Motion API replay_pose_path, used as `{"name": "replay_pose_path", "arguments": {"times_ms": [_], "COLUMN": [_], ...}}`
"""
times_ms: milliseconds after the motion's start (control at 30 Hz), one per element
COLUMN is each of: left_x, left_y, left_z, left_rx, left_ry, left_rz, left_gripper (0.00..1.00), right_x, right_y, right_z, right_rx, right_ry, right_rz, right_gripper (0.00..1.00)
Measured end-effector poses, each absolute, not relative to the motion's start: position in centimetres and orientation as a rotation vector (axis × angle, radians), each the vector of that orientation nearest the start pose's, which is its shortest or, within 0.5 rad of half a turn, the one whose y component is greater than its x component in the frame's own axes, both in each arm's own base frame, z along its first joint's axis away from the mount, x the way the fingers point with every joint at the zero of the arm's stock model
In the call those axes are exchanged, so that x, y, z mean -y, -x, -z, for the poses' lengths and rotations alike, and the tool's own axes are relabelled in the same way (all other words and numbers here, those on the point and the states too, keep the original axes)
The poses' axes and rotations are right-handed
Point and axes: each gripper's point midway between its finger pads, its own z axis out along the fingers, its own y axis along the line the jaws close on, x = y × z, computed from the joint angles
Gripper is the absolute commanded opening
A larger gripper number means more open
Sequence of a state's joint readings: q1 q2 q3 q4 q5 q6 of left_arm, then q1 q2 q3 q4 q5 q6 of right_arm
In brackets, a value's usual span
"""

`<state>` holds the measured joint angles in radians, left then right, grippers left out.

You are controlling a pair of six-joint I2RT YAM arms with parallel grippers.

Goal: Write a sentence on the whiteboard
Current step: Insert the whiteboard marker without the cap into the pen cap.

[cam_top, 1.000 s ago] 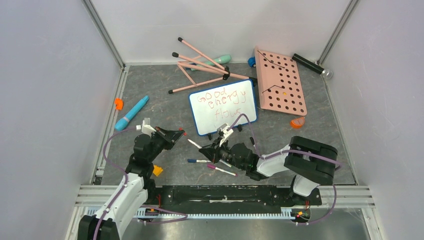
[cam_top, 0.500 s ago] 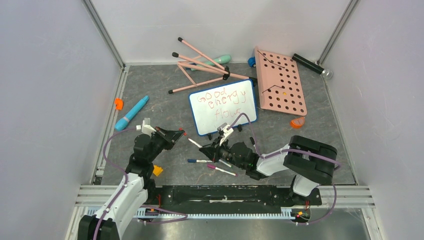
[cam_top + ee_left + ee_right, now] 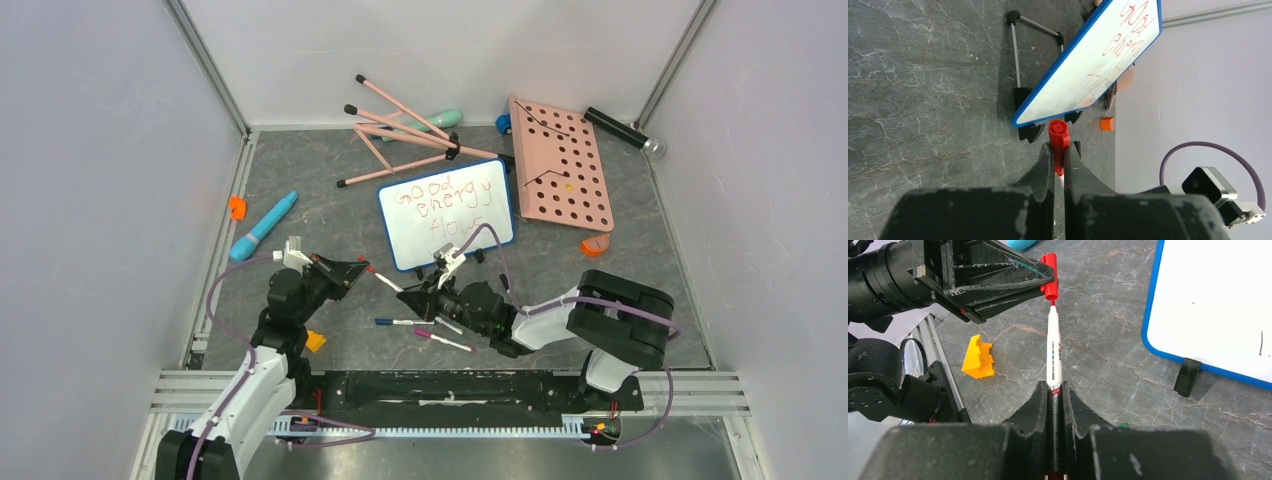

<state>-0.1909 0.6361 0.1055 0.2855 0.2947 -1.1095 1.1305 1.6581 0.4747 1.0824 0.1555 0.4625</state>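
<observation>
- The whiteboard (image 3: 447, 212) lies near the middle of the mat. Its long axis runs roughly from 9 to 3 o'clock in the top view, with the right end swung a little toward the far wall.
- The sentence (image 3: 445, 205) is in red in three short lines. The tops of its letters face 12 o'clock, so it reads upright from the arms' side.
- The right gripper (image 3: 405, 296), at 6 o'clock of the board, is clamped on a white marker (image 3: 1054, 355). The marker's long axis points to 10 o'clock in the top view.
- The left gripper (image 3: 362, 268) is pinched on a red cap (image 3: 1050, 276), at 7 o'clock of the board.
- The floor is a dark grey marbled mat, with pale lilac walls on three sides and aluminium rails along the edges.
- On the mat, a pink tripod (image 3: 405, 130) sits at 12 o'clock of the board and a pink pegboard (image 3: 562, 165) at 2 o'clock. A blue pen-like tool (image 3: 262, 227) lies at 9 o'clock. Three loose pens (image 3: 440, 340) lie beside the right gripper.
- The right wrist view shows the marker's red tip meeting the mouth of the cap, and a yellow block (image 3: 978, 357) at 8 o'clock of it.
- The left wrist view shows the board raised on black feet (image 3: 1029, 131); there the writing is seen edge-on and only partly legible.
</observation>
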Motion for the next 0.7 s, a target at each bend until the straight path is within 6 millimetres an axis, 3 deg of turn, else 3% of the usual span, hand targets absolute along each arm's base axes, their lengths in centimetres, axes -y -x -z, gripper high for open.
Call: {"name": "replay_pose_path", "arguments": {"times_ms": [700], "left_x": [13.48], "left_y": [-24.72], "left_z": [-12.06], "left_rx": [-1.861], "left_ry": [0.673], "left_rz": [1.152], "left_gripper": [0.02], "right_x": [-39.40], "right_y": [-19.62], "right_z": [-11.07], "right_rx": [-1.722], "right_ry": [0.479], "right_rz": [-1.058], "right_gripper": [0.00]}}
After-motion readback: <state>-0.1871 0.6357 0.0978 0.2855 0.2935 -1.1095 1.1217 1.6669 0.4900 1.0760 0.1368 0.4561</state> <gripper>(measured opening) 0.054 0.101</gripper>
